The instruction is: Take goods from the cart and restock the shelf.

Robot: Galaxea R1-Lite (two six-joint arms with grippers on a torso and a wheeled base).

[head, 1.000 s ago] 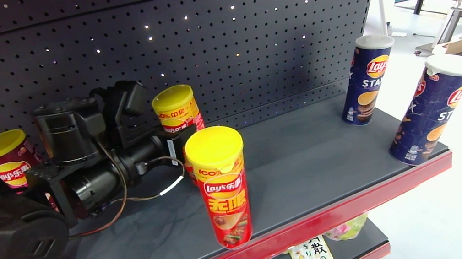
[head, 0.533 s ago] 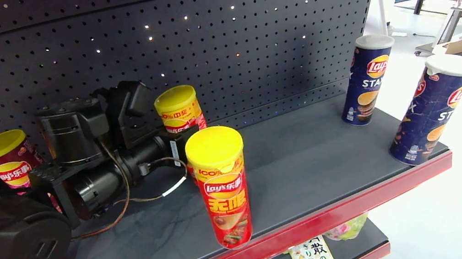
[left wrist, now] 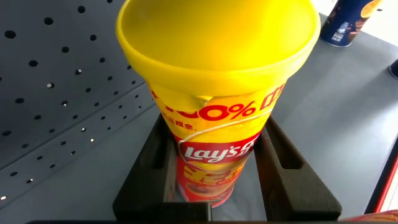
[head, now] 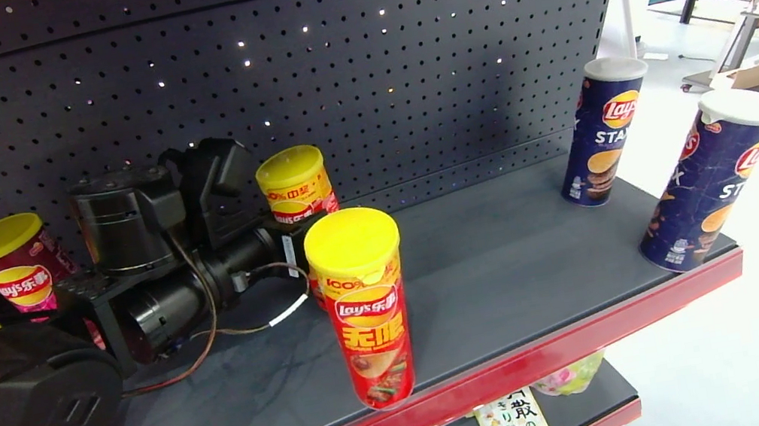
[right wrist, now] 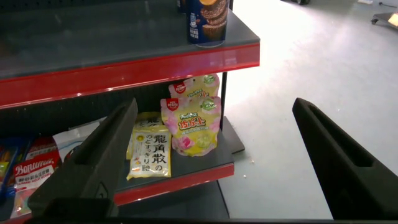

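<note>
The left gripper point(left wrist: 214, 186) clamps the yellow-lidded can point(head: 294, 181) around the middle of its body, upright at the back of the shelf point(head: 511, 276), at eleven o'clock from the front can point(head: 364, 307); whether its base has touched down is unclear; lower it straight, then let go without nudging the front can; the right gripper point(right wrist: 214, 106) hangs wide and empty.

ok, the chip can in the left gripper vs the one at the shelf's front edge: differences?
The held can sits clamped in the left gripper, back near the pegboard. The front can stands free at the red front edge of the shelf. In the head view the held can is partly hidden behind the front can, which shows whole. Shared: yellow lid, red body, upright.
</note>
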